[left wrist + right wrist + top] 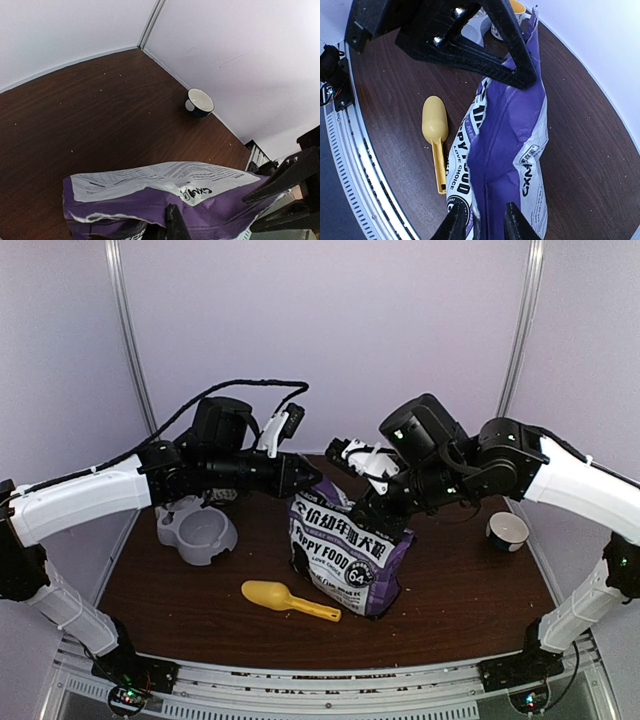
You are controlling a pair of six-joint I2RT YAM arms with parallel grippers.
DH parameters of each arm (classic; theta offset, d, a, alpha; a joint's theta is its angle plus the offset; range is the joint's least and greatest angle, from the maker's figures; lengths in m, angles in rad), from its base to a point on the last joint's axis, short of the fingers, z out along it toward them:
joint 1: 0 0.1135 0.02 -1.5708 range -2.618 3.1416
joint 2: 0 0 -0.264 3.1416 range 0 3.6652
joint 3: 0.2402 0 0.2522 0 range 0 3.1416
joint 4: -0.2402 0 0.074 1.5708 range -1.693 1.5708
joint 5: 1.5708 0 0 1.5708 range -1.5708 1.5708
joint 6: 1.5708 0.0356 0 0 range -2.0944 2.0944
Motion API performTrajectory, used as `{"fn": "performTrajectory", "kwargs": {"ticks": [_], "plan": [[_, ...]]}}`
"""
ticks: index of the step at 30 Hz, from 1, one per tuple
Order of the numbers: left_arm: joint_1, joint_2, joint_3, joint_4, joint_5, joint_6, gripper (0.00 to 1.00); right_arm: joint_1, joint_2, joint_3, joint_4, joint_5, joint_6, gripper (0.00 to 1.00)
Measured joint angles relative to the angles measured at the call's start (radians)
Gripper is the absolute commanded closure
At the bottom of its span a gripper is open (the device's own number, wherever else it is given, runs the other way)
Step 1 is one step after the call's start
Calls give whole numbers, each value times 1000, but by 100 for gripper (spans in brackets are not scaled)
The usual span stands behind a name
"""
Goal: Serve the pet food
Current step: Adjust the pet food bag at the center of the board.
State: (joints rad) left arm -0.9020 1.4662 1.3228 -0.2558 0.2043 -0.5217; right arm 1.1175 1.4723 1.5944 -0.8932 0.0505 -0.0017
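Note:
The purple-and-white pet food bag (345, 552) stands upright mid-table, its torn top edge pulled between both arms; the pet food itself is hidden inside. My left gripper (312, 480) is shut on the bag's top left corner, and in the left wrist view a dark finger (176, 224) presses the purple bag wall (150, 200). My right gripper (485, 223) straddles the bag's (507, 130) top right edge, with a finger against each side of the foil. In the top view the right gripper (378, 508) sits at that same edge.
A yellow scoop (287, 600) lies in front of the bag, also seen in the right wrist view as the scoop (435, 135). The grey double pet bowl (198, 532) stands at the left. A small dark cup (507, 531) sits at the right, near the wall.

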Motion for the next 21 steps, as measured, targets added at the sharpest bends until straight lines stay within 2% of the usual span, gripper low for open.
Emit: {"fn": "performTrajectory", "kwargs": {"ticks": [7, 9, 11, 13, 17, 21], "plan": [[0, 0, 0, 1, 2, 0, 100, 6, 58, 32, 15, 57, 0, 77], [0, 2, 0, 3, 2, 0, 100, 9, 72, 37, 18, 69, -2, 85], [0, 5, 0, 10, 2, -1, 100, 10, 81, 38, 27, 87, -3, 97], [1, 11, 0, 19, 2, -1, 97, 11, 83, 38, 33, 110, 0, 100], [6, 14, 3, 31, -7, 1, 53, 16, 82, 38, 50, 174, 22, 100], [-1, 8, 24, 79, -17, 4, 31, -10, 74, 38, 60, 236, 57, 100]]}}
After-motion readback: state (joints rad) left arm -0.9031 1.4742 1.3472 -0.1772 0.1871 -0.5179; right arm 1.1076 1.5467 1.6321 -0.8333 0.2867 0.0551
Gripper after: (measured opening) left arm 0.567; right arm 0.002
